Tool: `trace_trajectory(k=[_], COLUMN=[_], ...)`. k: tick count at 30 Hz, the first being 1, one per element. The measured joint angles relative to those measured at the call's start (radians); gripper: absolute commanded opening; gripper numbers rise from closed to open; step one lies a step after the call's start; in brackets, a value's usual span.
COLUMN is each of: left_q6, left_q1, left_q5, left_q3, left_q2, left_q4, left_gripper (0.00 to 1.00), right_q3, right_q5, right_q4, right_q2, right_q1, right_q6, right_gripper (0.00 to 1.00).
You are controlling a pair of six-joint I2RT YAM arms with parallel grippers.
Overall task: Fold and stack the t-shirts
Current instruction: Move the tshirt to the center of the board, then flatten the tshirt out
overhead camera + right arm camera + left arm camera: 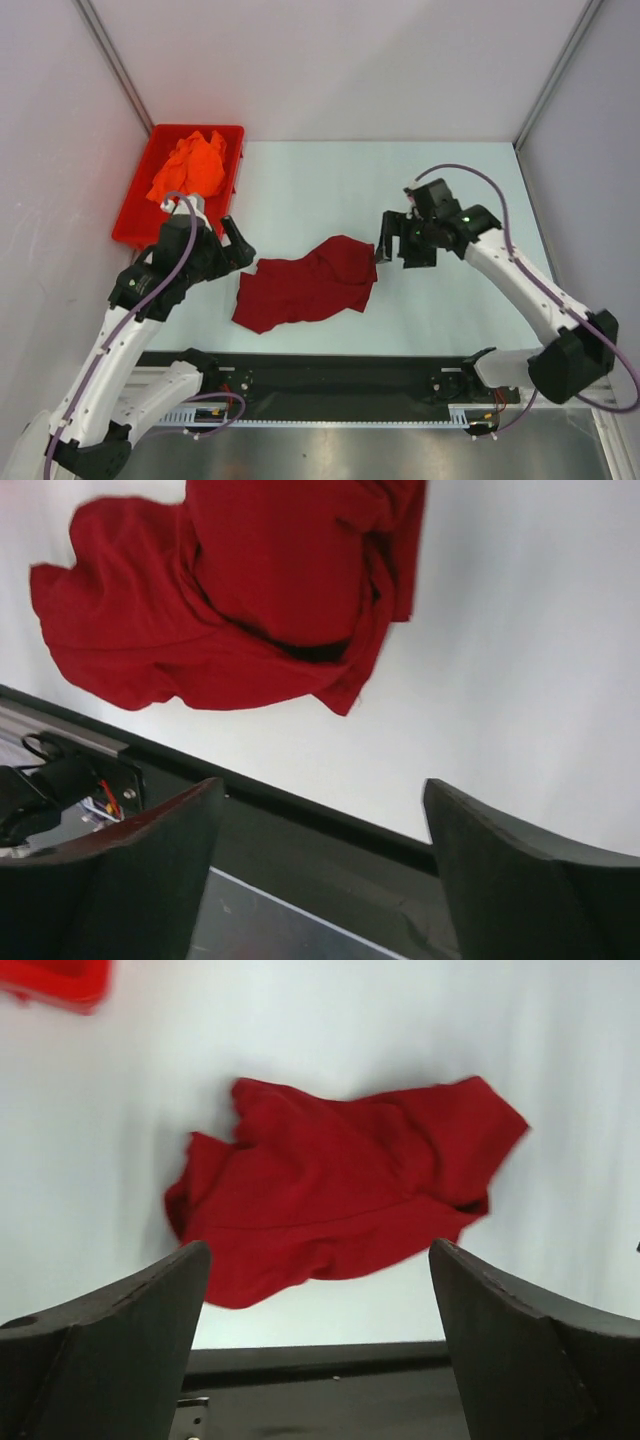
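A crumpled maroon t-shirt (305,285) lies loose on the white table, near its front middle. It also shows in the left wrist view as a maroon t-shirt (340,1190) and in the right wrist view as a maroon t-shirt (240,590). A bright orange t-shirt (190,168) is bunched up inside the red bin. My left gripper (238,252) hangs open just left of the maroon shirt, with nothing between its fingers (150,1310). My right gripper (395,245) stands open off the shirt's right corner, also holding nothing. Seen from each wrist, the left gripper (320,1260) and the right gripper (322,790) are above the table.
The red plastic bin (135,205) stands at the back left against the wall, and its corner (60,980) shows in the left wrist view. A black rail (330,375) runs along the table's near edge. Enclosure walls and corner posts close in both sides.
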Motion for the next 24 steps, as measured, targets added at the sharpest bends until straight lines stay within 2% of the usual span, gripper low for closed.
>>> trace_trajectory(k=[1,2,5,7,8,9,12,14,24], left_q6=[-0.003,-0.006,0.011,0.019,0.019,0.018,0.016,0.011,-0.016], left_q1=[0.0,0.0,0.002,0.002,-0.001,-0.006,-0.026,-0.032,-0.034], left_q5=[-0.032,-0.047,-0.023,0.018,0.037,0.049,0.052,0.042,-0.03], left_q3=[0.0,-0.002,-0.027,-0.057,-0.072,-0.089,-0.134,-0.168,-0.179], left_q2=[-0.007,-0.014,-0.024,-0.001,0.027,0.063,0.161,0.17,-0.075], left_q4=[-0.024,-0.032,0.002,0.046,0.061,0.073,0.082,0.076,0.067], left_gripper=[0.83,0.76,0.62,0.58,0.52,0.51,0.52,0.54,0.57], right_q3=[0.0,0.0,0.002,0.016,0.032,0.052,0.115,0.143,0.322], right_q5=[0.001,-0.001,0.002,0.008,0.01,0.011,0.001,-0.012,-0.061], right_q4=[0.024,0.051,0.129,0.157,0.166,0.172,0.19,0.21,0.261], right_q2=[0.034,0.069,0.19,0.281,0.326,0.37,0.474,0.512,0.682], right_q1=[0.026,0.051,0.126,0.177,0.2,0.217,0.264,0.293,0.358], right_q6=[0.002,0.006,0.012,0.01,0.009,0.005,-0.013,-0.033,-0.117], right_gripper=[0.8,0.78,0.74,0.69,0.67,0.58,0.57,0.57,0.57])
